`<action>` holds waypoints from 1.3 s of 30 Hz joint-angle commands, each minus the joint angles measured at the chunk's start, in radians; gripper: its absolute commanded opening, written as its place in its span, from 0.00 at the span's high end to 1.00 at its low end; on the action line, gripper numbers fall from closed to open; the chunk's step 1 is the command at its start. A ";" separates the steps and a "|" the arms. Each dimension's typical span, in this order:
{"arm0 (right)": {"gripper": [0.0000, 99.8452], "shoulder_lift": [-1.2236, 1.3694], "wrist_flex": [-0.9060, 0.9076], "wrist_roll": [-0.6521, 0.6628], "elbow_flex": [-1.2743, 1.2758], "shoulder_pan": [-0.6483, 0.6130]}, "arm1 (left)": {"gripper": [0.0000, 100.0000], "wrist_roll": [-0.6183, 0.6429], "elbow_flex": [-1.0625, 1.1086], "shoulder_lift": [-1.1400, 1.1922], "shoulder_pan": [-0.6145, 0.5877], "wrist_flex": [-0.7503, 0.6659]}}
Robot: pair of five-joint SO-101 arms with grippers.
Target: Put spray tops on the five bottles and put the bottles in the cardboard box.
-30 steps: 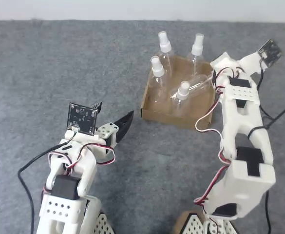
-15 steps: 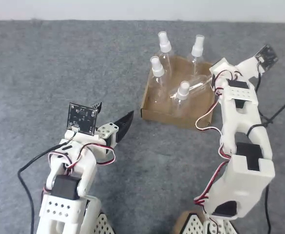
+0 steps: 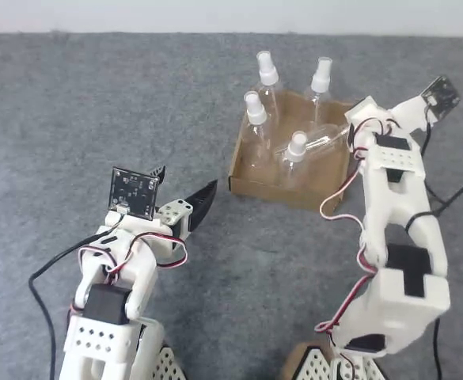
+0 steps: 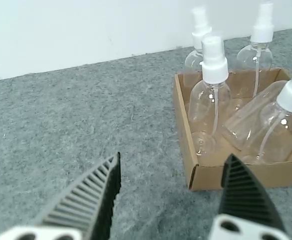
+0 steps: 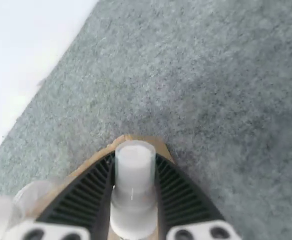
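Right wrist view: my right gripper (image 5: pixel 133 159) pinches a white spray top (image 5: pixel 132 187). Left wrist view: my left gripper (image 4: pixel 173 160) is spread wide, facing capped bottles (image 4: pixel 210 107) in the cardboard box (image 4: pixel 235 177).

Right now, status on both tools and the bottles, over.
Left tool open, above carpet, short of cardboard box. Right tool shut on spray top at box edge. Four capped bottles at box, one leaning across it.

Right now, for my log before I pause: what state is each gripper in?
Left gripper: open, holding nothing.
Right gripper: shut on a spray top.
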 commanded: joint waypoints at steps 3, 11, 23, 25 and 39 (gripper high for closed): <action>0.99 -0.180 -0.005 0.002 0.064 -0.044 | 0.70 -0.003 -0.008 -0.011 -0.005 -0.025; 0.99 -0.265 0.004 0.041 0.075 -0.082 | 0.70 -0.003 -0.008 -0.011 -0.006 -0.025; 0.99 -0.329 0.004 0.109 0.071 -0.137 | 0.70 -0.003 -0.008 -0.011 -0.006 -0.025; 0.99 -0.344 0.004 0.120 0.069 -0.140 | 0.70 -0.003 -0.008 -0.011 -0.006 -0.025; 0.99 -0.352 0.004 0.282 0.068 -0.254 | 0.70 -0.003 -0.008 -0.011 -0.006 -0.025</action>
